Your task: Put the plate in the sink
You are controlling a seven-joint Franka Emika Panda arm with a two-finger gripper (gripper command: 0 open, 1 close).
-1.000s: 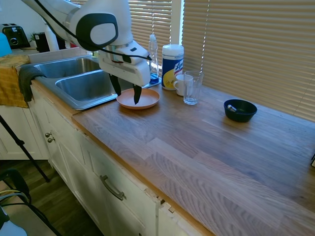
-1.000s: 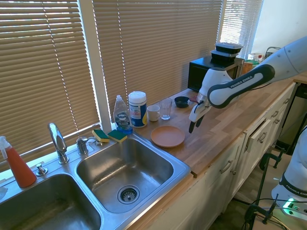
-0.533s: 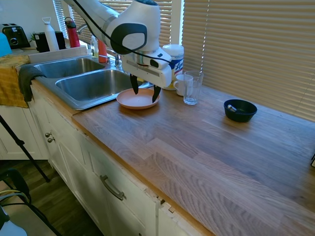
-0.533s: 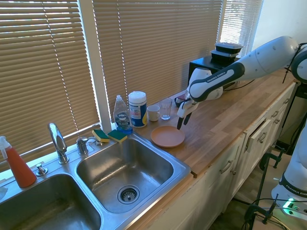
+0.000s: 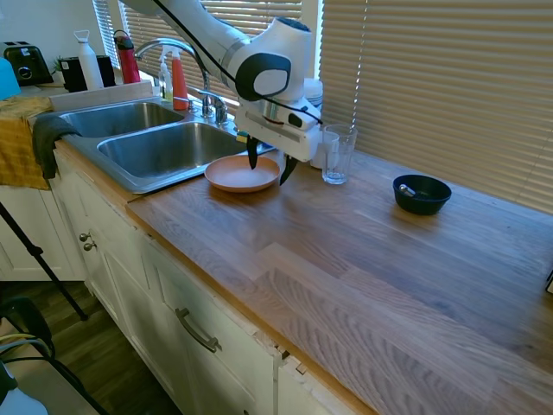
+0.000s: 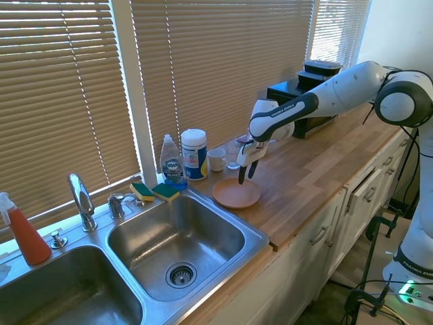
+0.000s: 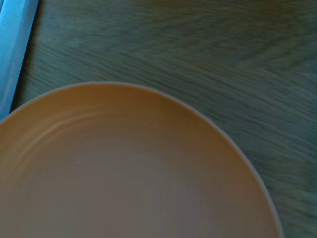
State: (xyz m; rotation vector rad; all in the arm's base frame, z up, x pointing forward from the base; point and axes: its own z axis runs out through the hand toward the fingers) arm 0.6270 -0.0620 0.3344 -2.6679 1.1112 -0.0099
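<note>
Approach step imo: gripper [image 5: 267, 165] is spread, straddling the plate [image 5: 239, 174] rim on the counter [image 5: 363, 251]. Needs to drop, pinch, then carry it to the sink [image 6: 177, 237].

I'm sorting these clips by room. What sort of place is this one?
A home kitchen, most likely. A steel double sink with a faucet is set into a wooden counter over white cabinets, with dish soap and sponges behind it, and a plate beside the basin.
</note>
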